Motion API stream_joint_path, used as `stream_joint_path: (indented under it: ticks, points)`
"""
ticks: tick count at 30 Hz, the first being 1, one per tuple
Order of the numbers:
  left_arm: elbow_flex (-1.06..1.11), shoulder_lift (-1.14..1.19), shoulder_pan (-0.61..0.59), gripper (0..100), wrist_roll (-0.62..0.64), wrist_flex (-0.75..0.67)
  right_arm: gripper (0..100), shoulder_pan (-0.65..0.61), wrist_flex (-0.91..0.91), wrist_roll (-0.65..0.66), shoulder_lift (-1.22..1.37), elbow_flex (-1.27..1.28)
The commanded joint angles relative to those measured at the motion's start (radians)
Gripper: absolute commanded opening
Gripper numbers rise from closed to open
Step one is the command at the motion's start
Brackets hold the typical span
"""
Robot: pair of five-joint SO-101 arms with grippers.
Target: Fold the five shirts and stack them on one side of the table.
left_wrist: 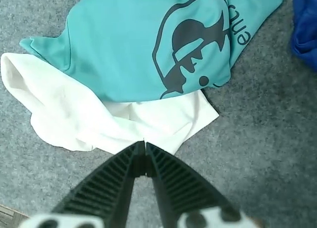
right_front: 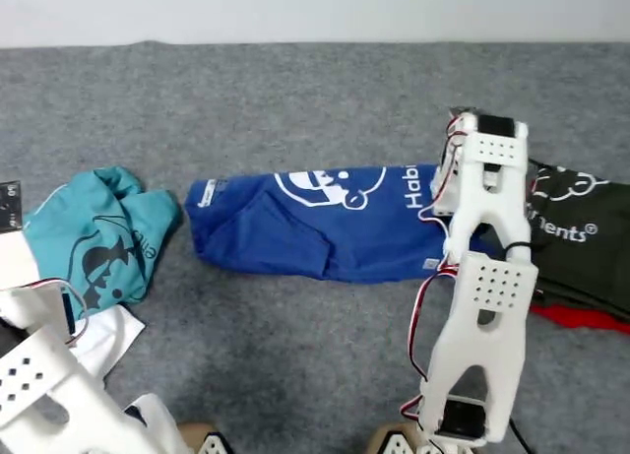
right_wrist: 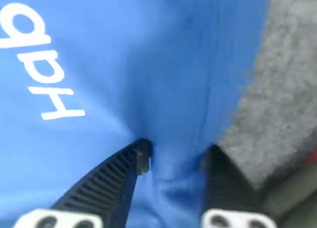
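High view: blue shirt [right_front: 315, 223] lies mid table [right_front: 295, 90], its rt end hidden under right arm [right_front: 487, 277]. Teal shirt [right_front: 98, 232] at lt overlaps white shirt [right_front: 108, 336]. Black shirt [right_front: 581, 247] is cut off at rt edge. Left wrist view: left gripper [left_wrist: 144, 145] jaws pressed together, tips at white shirt hem; can't tell if cloth is pinched. Right wrist view: right gripper [right_wrist: 173, 156] is closing on a bunched fold of blue shirt.

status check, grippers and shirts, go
Left gripper shut, at white shirt edge. Right gripper closing on blue shirt fold. Teal shirt crumpled; black shirt beside blue.
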Motion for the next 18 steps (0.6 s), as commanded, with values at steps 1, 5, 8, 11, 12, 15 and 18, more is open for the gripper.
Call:
stream_joint_path:
  ticks: [1,5,8,11,12,15,18]
  points:
    - [-0.004,-0.018,0.005,1,-0.011,0.018,2.9,-0.059,0.053,0.046,-0.015,-0.012]
    - [-0.004,-0.018,0.005,1,-0.011,0.017,1.0,-0.062,0.114,0.051,-0.073,-0.091]
    - [-0.004,-0.018,0.005,1,-0.011,0.017,0.9,-0.064,0.127,0.098,-0.128,-0.112]
    - [-0.004,-0.018,0.005,1,-0.011,0.017,0.9,-0.041,0.128,0.138,-0.185,-0.112]
    - [-0.004,-0.018,0.005,1,-0.011,0.017,0.9,-0.027,0.128,0.153,-0.205,-0.112]
    - [-0.005,-0.018,0.005,1,-0.011,0.017,0.9,0.027,0.128,0.204,-0.252,-0.112]
    - [-0.005,-0.018,0.005,1,-0.011,0.017,0.9,0.097,0.128,0.269,-0.289,-0.112]
